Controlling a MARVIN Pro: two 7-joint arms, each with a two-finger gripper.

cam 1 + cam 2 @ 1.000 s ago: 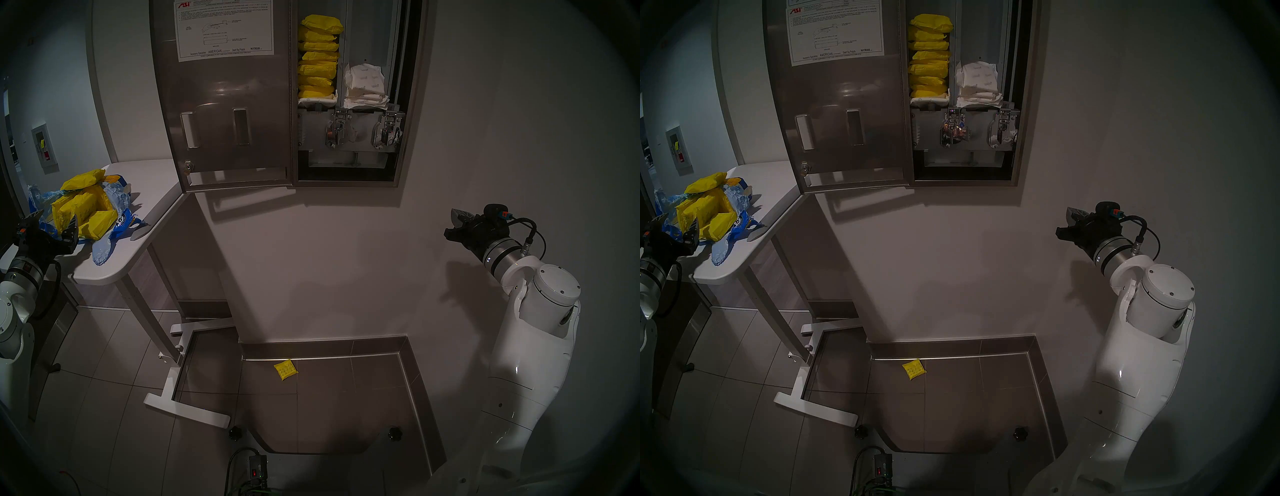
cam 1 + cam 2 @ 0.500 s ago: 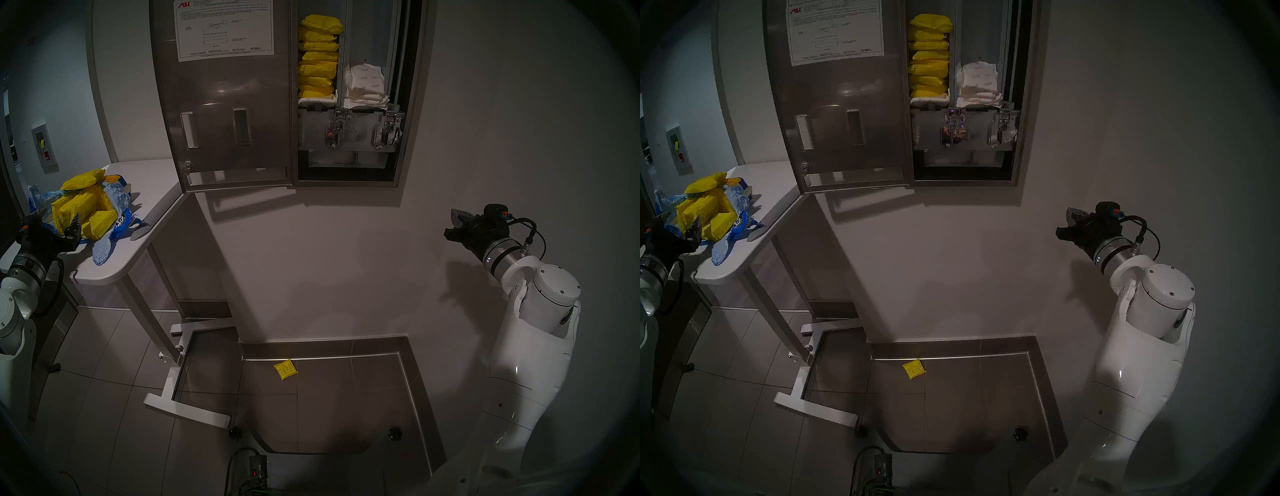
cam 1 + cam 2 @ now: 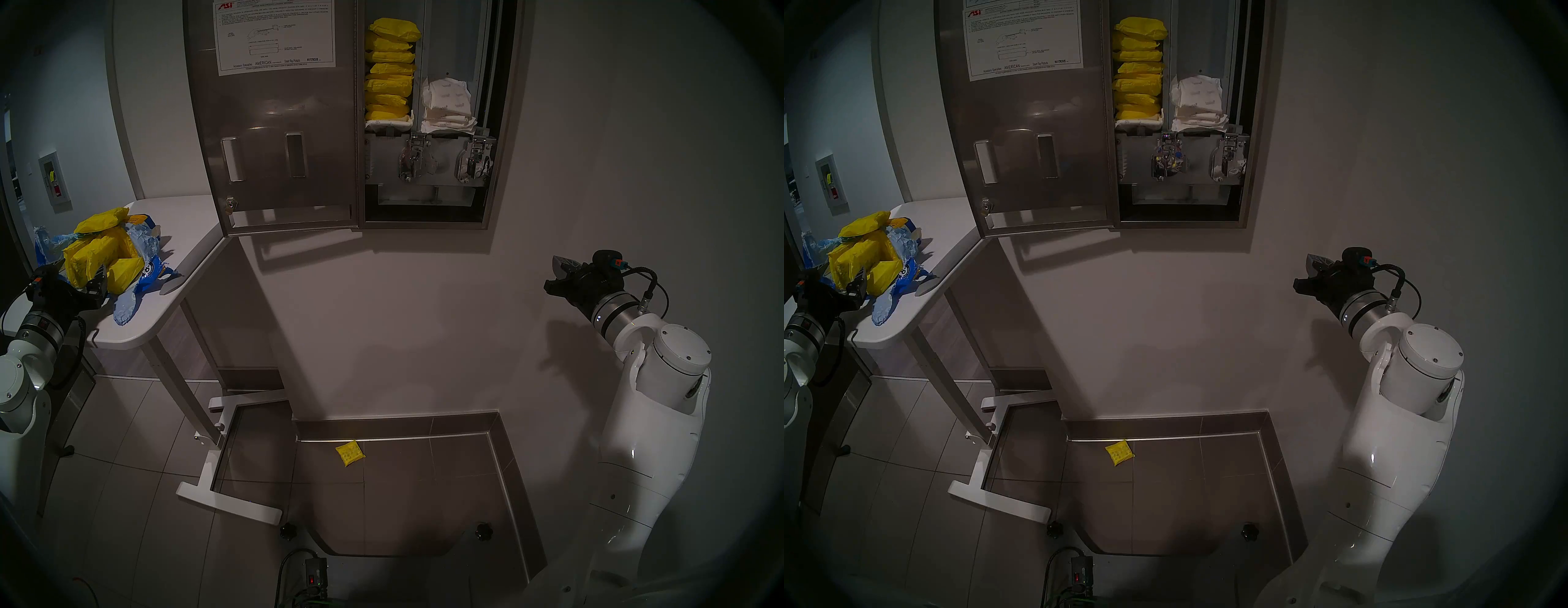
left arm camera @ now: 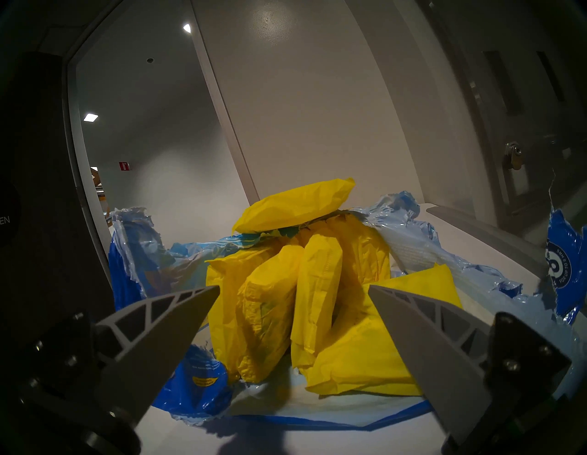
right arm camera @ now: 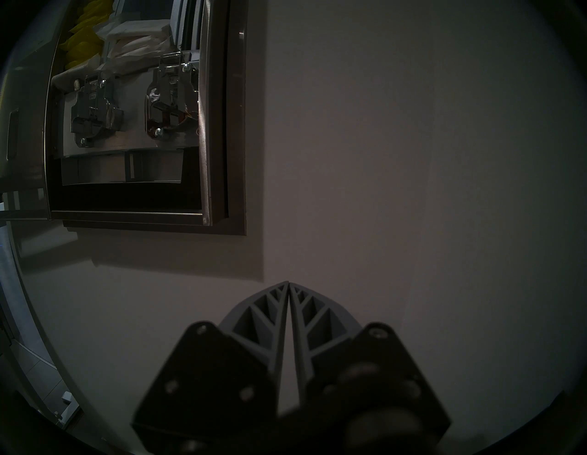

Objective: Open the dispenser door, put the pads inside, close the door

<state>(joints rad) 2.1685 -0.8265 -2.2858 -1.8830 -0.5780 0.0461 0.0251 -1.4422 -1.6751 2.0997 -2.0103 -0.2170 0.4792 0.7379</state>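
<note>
The dispenser door hangs wide open to the left of the dispenser, its white instruction sheet showing. Several yellow pads are stacked in the left chute. More yellow pads lie piled in a torn blue bag on the white table. My left gripper is open at the near side of that pile; in the left wrist view its fingertips flank the pads and hold nothing. My right gripper is shut and empty, near the bare wall below and right of the dispenser.
White-wrapped packets fill only the lower part of the right chute, above two metal lever mechanisms. One yellow packet lies on the tiled floor by the baseboard. The table's white legs stand on the floor at the left.
My left arm has moved forward and right, bringing the open gripper closer to the yellow pile. The right arm has not moved.
</note>
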